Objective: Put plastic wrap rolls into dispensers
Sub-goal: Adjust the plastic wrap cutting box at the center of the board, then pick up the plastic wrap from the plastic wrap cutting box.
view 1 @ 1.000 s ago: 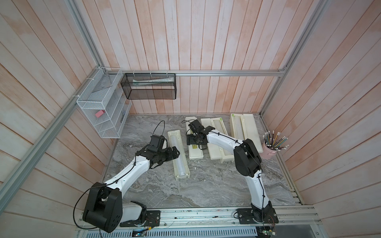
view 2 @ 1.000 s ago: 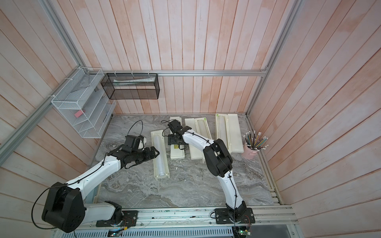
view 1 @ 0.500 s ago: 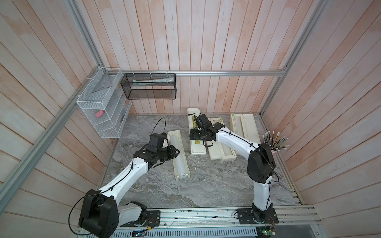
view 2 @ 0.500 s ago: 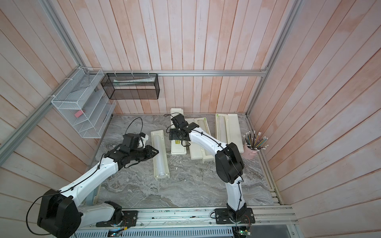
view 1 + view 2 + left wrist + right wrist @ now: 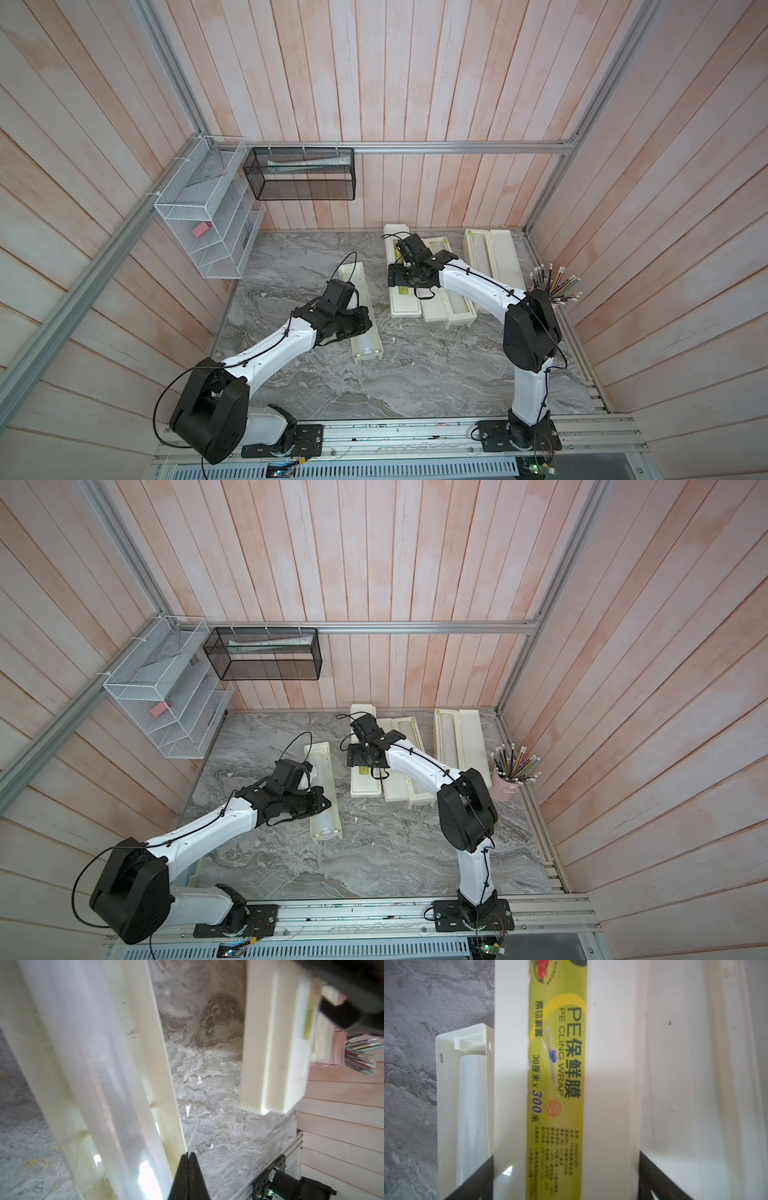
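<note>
An open dispenser lies left of centre with a plastic wrap roll in its trough; the roll fills the left wrist view. My left gripper is shut and empty, its tips at that dispenser's side wall. My right gripper holds a closed dispenser with a yellow-green label, black fingers on both sides. Seen in the left wrist view, this box hangs above the table.
Two more open dispensers lie to the right, the far one with a pale roll in it. A pink pencil cup stands by the right wall. Wire baskets hang at the back left.
My left gripper has gone from open to shut beside the roll in the open dispenser. The right arm has carried the closed dispenser a little toward the back wall.
</note>
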{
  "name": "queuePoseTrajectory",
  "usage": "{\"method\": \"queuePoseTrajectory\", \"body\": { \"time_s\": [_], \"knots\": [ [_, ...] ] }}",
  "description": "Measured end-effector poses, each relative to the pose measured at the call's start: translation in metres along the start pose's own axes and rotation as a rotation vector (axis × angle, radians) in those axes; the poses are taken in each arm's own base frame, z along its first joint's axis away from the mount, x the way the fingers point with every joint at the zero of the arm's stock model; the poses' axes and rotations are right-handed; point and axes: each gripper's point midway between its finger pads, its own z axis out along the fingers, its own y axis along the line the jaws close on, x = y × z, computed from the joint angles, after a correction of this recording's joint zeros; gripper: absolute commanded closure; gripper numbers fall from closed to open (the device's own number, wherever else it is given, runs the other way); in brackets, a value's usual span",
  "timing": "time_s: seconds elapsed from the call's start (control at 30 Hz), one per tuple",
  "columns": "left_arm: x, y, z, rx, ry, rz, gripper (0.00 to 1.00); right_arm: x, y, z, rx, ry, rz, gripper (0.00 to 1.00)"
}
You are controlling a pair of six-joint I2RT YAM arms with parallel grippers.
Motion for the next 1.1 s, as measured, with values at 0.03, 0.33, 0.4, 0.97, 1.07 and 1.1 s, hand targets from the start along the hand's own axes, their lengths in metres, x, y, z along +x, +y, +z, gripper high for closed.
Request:
{"method": "queuePoseTrajectory", "body": {
  "time_s": [0.03,0.33,0.4,0.97,1.07,1.1],
  "knots": [
    [0.004,0.005,0.005,-0.010,0.018,-0.015,1.00,0.001,-0.001,0.001,0.002,0.003,0.000,0.17],
    [0.011,0.016,0.016,-0.034,0.040,-0.020,0.95,0.002,-0.001,-0.002,-0.003,0.003,0.003,0.18],
    [0.008,0.012,0.012,-0.024,0.024,-0.006,0.89,0.000,0.001,-0.007,-0.010,-0.007,0.005,0.18],
    [-0.064,-0.006,-0.019,-0.109,-0.150,0.008,0.46,-0.004,0.006,-0.018,-0.048,-0.024,0.015,0.18],
    [-0.055,0.015,-0.007,-0.189,-0.095,-0.018,0.48,0.000,0.004,-0.017,-0.043,-0.017,0.013,0.18],
    [-0.052,0.020,-0.005,-0.209,-0.083,-0.024,0.48,0.001,0.003,-0.017,-0.042,-0.015,0.013,0.18]
  ]
}}
